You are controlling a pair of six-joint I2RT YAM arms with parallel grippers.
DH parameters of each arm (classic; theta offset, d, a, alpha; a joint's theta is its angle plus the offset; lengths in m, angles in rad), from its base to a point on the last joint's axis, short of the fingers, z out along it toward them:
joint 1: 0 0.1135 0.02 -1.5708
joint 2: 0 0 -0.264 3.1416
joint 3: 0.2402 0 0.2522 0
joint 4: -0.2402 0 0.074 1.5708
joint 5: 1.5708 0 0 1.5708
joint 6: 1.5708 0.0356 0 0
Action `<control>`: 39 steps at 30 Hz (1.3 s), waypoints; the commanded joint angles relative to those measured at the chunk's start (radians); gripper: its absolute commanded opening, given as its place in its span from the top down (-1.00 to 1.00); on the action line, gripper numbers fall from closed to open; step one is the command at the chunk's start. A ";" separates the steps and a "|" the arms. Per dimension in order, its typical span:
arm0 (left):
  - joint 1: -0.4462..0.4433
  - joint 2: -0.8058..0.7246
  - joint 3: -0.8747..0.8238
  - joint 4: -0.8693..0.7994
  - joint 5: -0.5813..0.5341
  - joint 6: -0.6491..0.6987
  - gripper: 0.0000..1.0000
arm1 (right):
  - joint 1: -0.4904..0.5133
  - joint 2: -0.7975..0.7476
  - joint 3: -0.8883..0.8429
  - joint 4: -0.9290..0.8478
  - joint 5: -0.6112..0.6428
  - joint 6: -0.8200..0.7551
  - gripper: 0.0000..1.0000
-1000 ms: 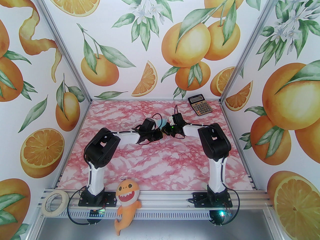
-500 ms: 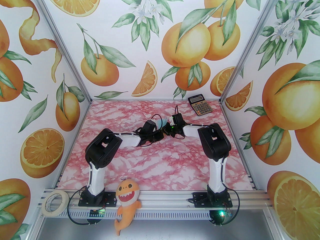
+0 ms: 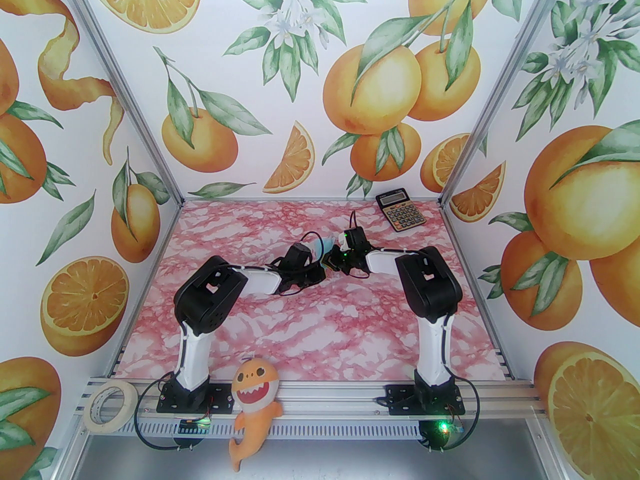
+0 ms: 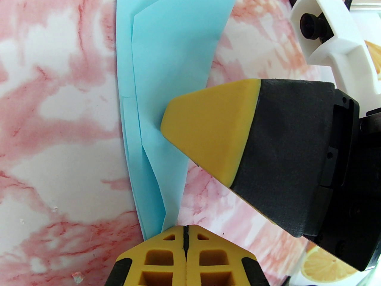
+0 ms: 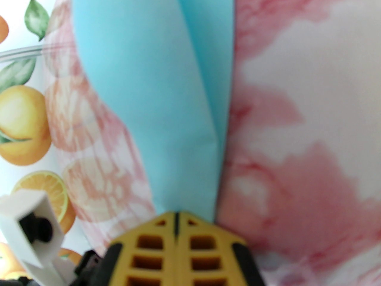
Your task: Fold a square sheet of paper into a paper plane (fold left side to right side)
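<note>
Pink-marbled tabletop (image 3: 300, 328) carried the folded blue paper (image 4: 166, 70); left hand (image 4: 186, 231) and right hand (image 5: 175, 216), both clenched, touched its edges.

No text, brand or number can be read anywhere. The calculator (image 3: 401, 211) at the far right of the counter (image 3: 300, 328) shows keys and a display, their markings too small to read.
</note>
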 commanded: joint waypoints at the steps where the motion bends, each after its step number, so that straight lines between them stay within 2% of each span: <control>1: 0.006 0.034 -0.032 -0.068 0.016 0.011 1.00 | -0.002 0.048 0.019 -0.046 0.006 -0.012 1.00; 16: 0.010 0.047 -0.024 -0.148 0.058 0.061 1.00 | -0.091 0.128 0.190 -0.154 0.013 -0.064 1.00; 26: 0.015 0.052 -0.003 -0.184 0.084 0.101 1.00 | -0.137 0.230 0.377 -0.277 0.049 -0.105 1.00; 34: 0.015 0.059 0.011 -0.205 0.122 0.134 1.00 | -0.147 0.325 0.574 -0.379 0.088 -0.119 1.00; 39: 0.016 0.057 0.010 -0.212 0.126 0.143 1.00 | -0.149 0.361 0.640 -0.421 0.110 -0.114 1.00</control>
